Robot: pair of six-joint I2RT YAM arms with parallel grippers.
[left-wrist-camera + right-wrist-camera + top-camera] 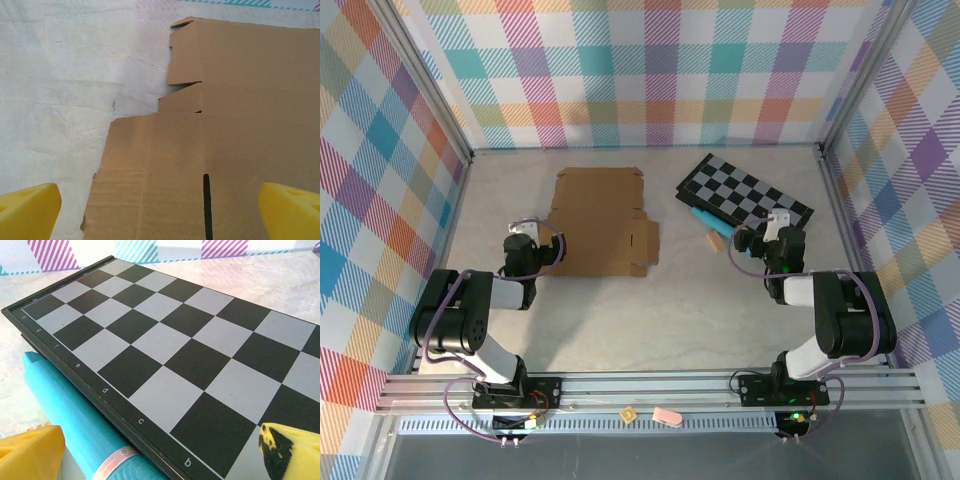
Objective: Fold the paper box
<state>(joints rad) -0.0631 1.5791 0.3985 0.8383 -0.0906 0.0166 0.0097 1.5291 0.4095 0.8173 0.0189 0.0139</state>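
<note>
The paper box [600,220] lies flat and unfolded on the table's middle, a plain brown die-cut sheet with a small tab on its right side. In the left wrist view the cardboard [225,125] spreads out below and ahead, with a black slit near the bottom. My left gripper [157,220] is open over the sheet's left near corner, its yellow fingertips [25,210] wide apart and holding nothing. From above, the left gripper [532,238] sits at the sheet's left edge. My right gripper [160,460] is open over the checkered board and away from the box; the top view shows this right gripper [778,228] there too.
A black-and-grey checkered board [745,195] lies at the back right, seen close up as the board [175,340]. A teal cylinder [75,425] rests against its near edge, with a small tan block [716,240] beside it. Plaid walls enclose the table.
</note>
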